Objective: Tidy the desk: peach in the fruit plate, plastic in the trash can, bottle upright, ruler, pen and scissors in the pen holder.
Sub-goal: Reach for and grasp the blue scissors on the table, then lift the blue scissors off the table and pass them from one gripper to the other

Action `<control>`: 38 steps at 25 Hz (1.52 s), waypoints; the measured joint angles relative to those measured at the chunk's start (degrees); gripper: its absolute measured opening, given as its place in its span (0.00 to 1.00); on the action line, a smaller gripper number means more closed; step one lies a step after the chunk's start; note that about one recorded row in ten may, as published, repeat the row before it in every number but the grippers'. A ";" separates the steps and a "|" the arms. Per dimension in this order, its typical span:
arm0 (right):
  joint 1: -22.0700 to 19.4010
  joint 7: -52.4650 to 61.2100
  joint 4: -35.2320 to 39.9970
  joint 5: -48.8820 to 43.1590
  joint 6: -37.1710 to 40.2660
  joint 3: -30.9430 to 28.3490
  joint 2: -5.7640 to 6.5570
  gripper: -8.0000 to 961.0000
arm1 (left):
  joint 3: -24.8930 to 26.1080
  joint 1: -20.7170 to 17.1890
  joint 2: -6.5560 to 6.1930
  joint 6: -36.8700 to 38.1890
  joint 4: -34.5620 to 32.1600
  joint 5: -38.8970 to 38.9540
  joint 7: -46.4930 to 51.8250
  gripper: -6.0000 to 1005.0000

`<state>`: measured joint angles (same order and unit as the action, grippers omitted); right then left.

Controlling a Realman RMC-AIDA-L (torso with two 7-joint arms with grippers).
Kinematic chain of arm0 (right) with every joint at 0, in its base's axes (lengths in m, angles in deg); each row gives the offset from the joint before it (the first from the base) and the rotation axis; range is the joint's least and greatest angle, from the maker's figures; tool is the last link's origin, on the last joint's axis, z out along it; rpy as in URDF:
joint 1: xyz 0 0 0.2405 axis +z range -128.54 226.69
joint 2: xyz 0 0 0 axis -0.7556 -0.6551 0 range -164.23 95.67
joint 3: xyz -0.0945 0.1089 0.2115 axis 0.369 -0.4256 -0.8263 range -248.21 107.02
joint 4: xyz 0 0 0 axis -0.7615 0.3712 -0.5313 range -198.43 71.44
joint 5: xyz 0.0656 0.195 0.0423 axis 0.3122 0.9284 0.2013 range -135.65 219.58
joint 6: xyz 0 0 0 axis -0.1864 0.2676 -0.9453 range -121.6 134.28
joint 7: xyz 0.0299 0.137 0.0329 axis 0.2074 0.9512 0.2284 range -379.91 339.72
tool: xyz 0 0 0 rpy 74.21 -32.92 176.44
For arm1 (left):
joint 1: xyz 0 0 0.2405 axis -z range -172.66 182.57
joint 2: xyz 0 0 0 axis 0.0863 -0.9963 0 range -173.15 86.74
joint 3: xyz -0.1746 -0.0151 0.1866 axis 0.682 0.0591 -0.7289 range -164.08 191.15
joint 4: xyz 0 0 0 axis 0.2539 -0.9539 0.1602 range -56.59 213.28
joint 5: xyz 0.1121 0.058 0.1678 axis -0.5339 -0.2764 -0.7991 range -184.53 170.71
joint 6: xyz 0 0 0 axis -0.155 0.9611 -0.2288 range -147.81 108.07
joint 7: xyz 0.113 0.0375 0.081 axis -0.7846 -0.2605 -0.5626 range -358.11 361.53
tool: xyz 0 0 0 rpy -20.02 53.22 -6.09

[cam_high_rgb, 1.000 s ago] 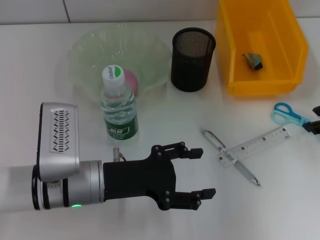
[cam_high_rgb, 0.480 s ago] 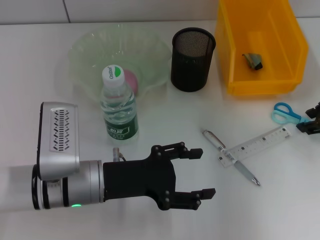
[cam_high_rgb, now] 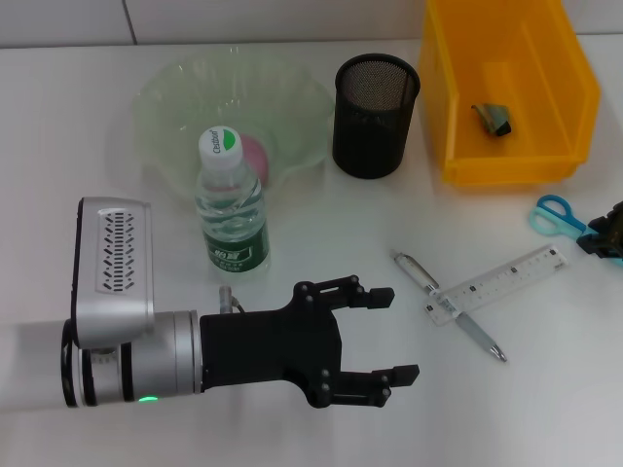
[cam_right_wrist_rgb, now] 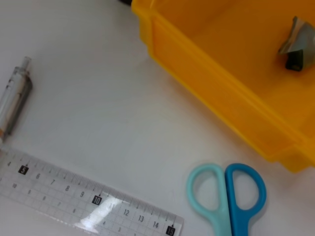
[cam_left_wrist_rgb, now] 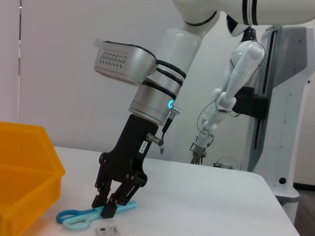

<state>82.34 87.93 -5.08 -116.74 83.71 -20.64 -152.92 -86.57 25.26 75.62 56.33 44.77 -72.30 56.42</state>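
The blue scissors [cam_high_rgb: 551, 213] lie on the table at the right, also in the right wrist view [cam_right_wrist_rgb: 227, 195]. My right gripper [cam_high_rgb: 605, 236] is down on their blade end; the left wrist view shows its fingers [cam_left_wrist_rgb: 110, 208] closed around the blades [cam_left_wrist_rgb: 78, 217]. The clear ruler [cam_high_rgb: 506, 275] lies across the silver pen [cam_high_rgb: 477, 337]. The black mesh pen holder [cam_high_rgb: 376, 115] stands behind them. The peach [cam_high_rgb: 256, 153] sits in the glass plate [cam_high_rgb: 175, 92]. The bottle [cam_high_rgb: 232, 206] stands upright. The plastic scrap [cam_high_rgb: 494, 118] lies in the yellow bin [cam_high_rgb: 506, 165]. My left gripper [cam_high_rgb: 391, 333] is open and empty, near the front.
The left arm's silver wrist [cam_high_rgb: 112, 311] fills the front left of the table. The yellow bin's wall [cam_right_wrist_rgb: 216, 88] stands close behind the scissors. The ruler [cam_right_wrist_rgb: 88, 202] and pen end [cam_right_wrist_rgb: 15, 98] lie just left of the scissors.
My right gripper has moved in from the right edge onto the scissors' blade end, and the scissors have shifted slightly. The left arm has not moved.
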 joint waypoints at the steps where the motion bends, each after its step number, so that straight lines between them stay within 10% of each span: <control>1: 0.00 0.00 0.00 0.00 0.00 0.00 0.00 0.32 | 0.00 0.00 0.00 0.00 0.00 0.00 0.00 0.81; 16: -0.64 1.05 8.20 2.46 6.81 -5.19 -0.24 0.24 | 0.00 0.00 -0.08 0.22 -0.37 0.00 0.24 0.81; 24: -3.47 0.83 18.17 24.64 16.29 -15.66 -0.07 0.23 | 0.00 0.00 -0.08 0.27 -0.44 0.00 0.31 0.81; 30: -6.34 -10.05 5.69 51.43 8.90 -14.91 -0.34 0.23 | 0.00 0.02 -0.06 0.27 -0.51 -0.01 0.45 0.81; 38: -3.53 -21.74 -7.82 61.86 4.62 -14.84 -0.36 0.23 | 0.00 -0.06 -0.11 0.43 -0.60 -0.01 1.01 0.81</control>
<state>78.81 66.19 -12.90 -54.88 88.33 -35.47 -153.28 -86.57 25.20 75.51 56.76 44.17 -72.30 57.43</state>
